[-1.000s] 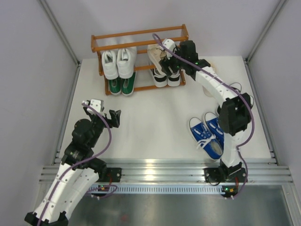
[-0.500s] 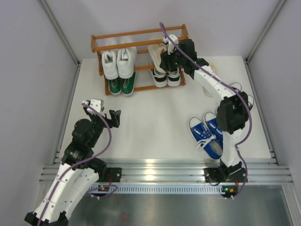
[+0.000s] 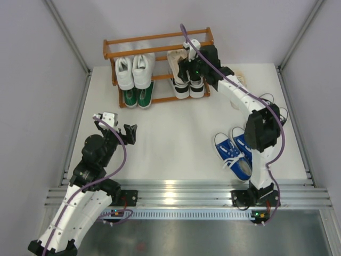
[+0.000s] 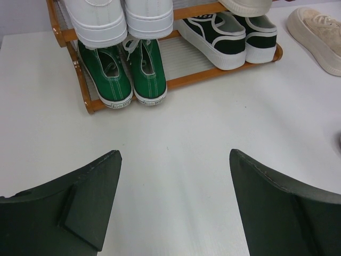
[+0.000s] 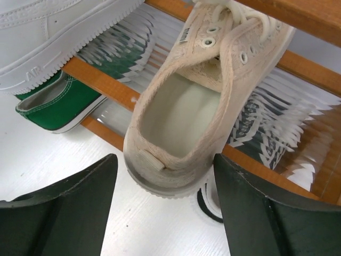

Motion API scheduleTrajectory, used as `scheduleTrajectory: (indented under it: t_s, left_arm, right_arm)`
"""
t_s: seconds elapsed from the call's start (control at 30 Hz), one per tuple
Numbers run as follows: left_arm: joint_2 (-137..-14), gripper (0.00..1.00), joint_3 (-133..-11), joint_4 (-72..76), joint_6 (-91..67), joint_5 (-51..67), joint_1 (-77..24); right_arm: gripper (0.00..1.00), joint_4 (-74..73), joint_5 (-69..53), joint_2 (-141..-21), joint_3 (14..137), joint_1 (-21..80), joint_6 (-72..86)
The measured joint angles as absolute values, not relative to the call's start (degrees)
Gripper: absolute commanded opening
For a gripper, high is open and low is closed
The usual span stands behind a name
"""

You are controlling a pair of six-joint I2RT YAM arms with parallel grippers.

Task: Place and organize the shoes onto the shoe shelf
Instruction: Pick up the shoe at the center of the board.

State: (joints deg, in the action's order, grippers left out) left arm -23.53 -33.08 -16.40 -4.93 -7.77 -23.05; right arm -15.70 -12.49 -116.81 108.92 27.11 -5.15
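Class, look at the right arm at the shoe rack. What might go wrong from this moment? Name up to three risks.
The beige shoe has its heel hanging past the front rail of its tier, so it may slip off. The right end effector flanks that heel closely, so pulling back might drag the shoe out. A fall could strike the black-and-white shoes below.

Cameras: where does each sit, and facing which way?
Top external: above, behind the bases, looking down on the white table and orange-brown wooden shoe shelf; both arms show.
Left wrist: low, facing the shelf; left gripper fingers frame it.
Right wrist: at the shelf, close on a beige lace-up sneaker; right gripper fingers flank its heel.
Shared: both wrists see green canvas sneakers.
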Motion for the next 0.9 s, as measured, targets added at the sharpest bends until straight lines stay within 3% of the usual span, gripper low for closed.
scheduleTrajectory:
  t_s: [0.33, 0.5, 0.7, 0.9]
  left_arm:
    - [-23.51, 0.87, -33.08, -16.4, -4.93, -7.75, -23.05]
    - [-23.33, 0.87, -33.08, -16.43, -4.93, -7.75, -23.05]
    - [-22.2, 0.88, -33.08, -16.51, -4.95, -7.57, -23.05]
    - [-21.58, 0.88, -33.08, -16.56, -4.97, -6.83, -23.05]
  right_arm:
    - [0.8, -15.35, -13.52, -115.39, 106.8, 27.7, -5.54]
    - [0.92, -17.74, -16.19, -108.16, 99.72, 27.7, -9.93]
    - [0.9, -20.25, -25.61, -93.3, 90.08, 23.55, -13.93]
    - [0.76, -20.12, -28.42, -84.12, 79.75, 5.43, -10.41]
